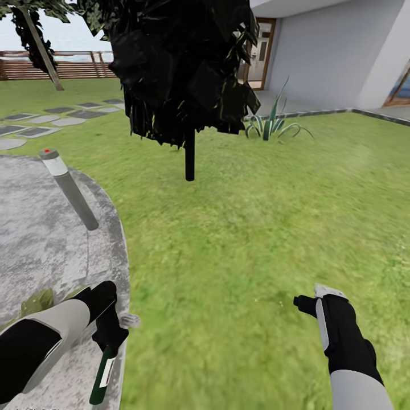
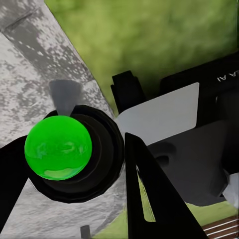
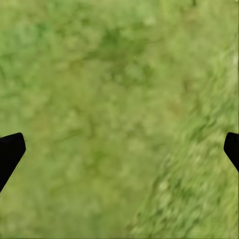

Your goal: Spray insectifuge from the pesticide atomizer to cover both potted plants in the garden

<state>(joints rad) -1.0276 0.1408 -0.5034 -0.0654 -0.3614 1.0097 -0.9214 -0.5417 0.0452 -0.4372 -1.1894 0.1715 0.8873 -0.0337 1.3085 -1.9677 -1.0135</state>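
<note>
Head view: lower left, your left gripper [image 1: 109, 336] is clamped on the pesticide atomizer [image 1: 104, 373], bottle hanging down over the patio [image 1: 40, 250] edge, trigger head poking right. A potted plant [image 1: 37, 302] peeks out behind that forearm. Your right gripper [image 1: 310, 302] hovers over open lawn [image 1: 256, 228]; a bollard lamp [image 1: 68, 188] leans upper left, a dark tree [image 1: 182, 68] stands ahead.

Left wrist view: the atomizer's green base [image 2: 59, 147] sits between the fingers [image 2: 149, 199], above the patio-grass edge.

Right wrist view: both fingertips [image 3: 10, 152] sit at opposite frame edges, spread wide, with grass between.
</note>
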